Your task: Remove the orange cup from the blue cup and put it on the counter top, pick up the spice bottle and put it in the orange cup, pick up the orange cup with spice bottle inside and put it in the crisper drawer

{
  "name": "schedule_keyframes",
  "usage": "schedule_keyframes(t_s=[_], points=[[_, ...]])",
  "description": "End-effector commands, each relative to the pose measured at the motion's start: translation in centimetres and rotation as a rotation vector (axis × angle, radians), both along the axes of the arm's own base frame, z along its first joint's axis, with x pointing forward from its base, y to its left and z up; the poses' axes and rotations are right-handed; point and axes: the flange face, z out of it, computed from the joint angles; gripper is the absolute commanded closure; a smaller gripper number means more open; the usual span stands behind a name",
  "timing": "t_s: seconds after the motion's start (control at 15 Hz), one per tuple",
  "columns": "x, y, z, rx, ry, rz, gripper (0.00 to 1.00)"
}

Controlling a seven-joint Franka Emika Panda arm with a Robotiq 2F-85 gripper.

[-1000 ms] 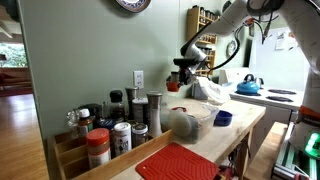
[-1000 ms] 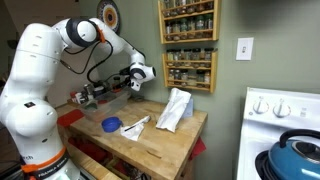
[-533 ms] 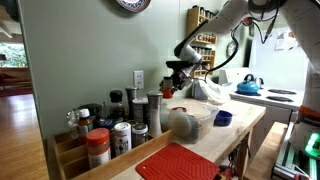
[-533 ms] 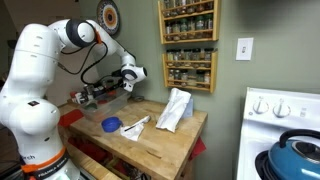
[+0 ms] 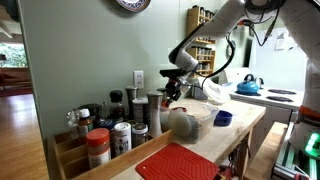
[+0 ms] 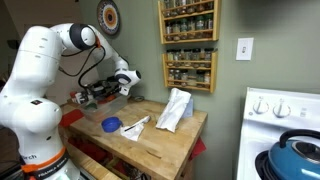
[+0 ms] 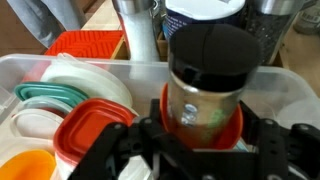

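Wrist view: orange cup (image 7: 236, 124) is sitting low centre, spice bottle (image 7: 210, 80) standing upright inside it. My gripper (image 7: 205, 148) is clamping the cup's sides, jaws partly spread. Crisper drawer (image 7: 40, 66) is showing below, holding plastic lids (image 7: 95, 125). In an exterior view, blue cup (image 5: 223, 118) is resting right of centre on counter top (image 5: 245, 128).

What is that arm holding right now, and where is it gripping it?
The tool holds the orange cup by its outer wall, one finger on each side. A dark-capped spice bottle stands inside the cup.
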Motion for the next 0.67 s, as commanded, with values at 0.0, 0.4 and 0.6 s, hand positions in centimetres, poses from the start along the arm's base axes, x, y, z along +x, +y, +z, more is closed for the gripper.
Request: schedule_keyframes(t_s=[0.0, 0.4, 0.6], points=[[0.0, 0.7, -1.2, -0.038, 0.021, -0.037, 0.53], [0.3, 0.8, -3.1, -0.086, 0.042, -0.053, 0.53], [0.4, 0.9, -3.0, -0.084, 0.059, -0.052, 0.53]])
